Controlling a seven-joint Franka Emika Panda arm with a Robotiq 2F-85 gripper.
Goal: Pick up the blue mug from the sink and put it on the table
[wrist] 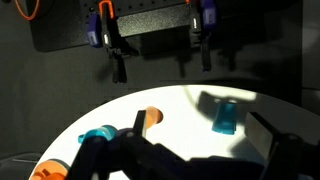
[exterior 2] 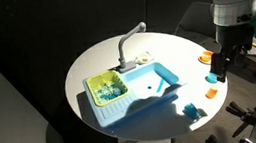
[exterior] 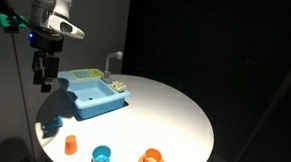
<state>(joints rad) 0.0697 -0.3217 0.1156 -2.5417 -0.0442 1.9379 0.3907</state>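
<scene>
The blue mug stands on the white table [exterior: 164,112], near its edge, between a small orange cup and an orange dish, in an exterior view [exterior: 101,156]. In the wrist view the blue mug [wrist: 100,134] is at the lower left. In an exterior view [exterior 2: 205,59] it is partly behind my gripper. The light-blue sink [exterior: 96,100] [exterior 2: 154,78] with its grey faucet [exterior 2: 130,44] has no mug in its basin. My gripper [exterior: 45,84] [exterior 2: 216,72] [wrist: 199,127] is open and empty, above the table edge beside the sink.
A small orange cup [exterior: 70,143] [wrist: 152,116] and a flat blue block [exterior: 51,126] [exterior 2: 190,111] [wrist: 226,117] lie below the gripper. An orange dish [exterior: 152,159] sits past the mug. A green-yellow rack [exterior 2: 105,87] fills one end of the sink.
</scene>
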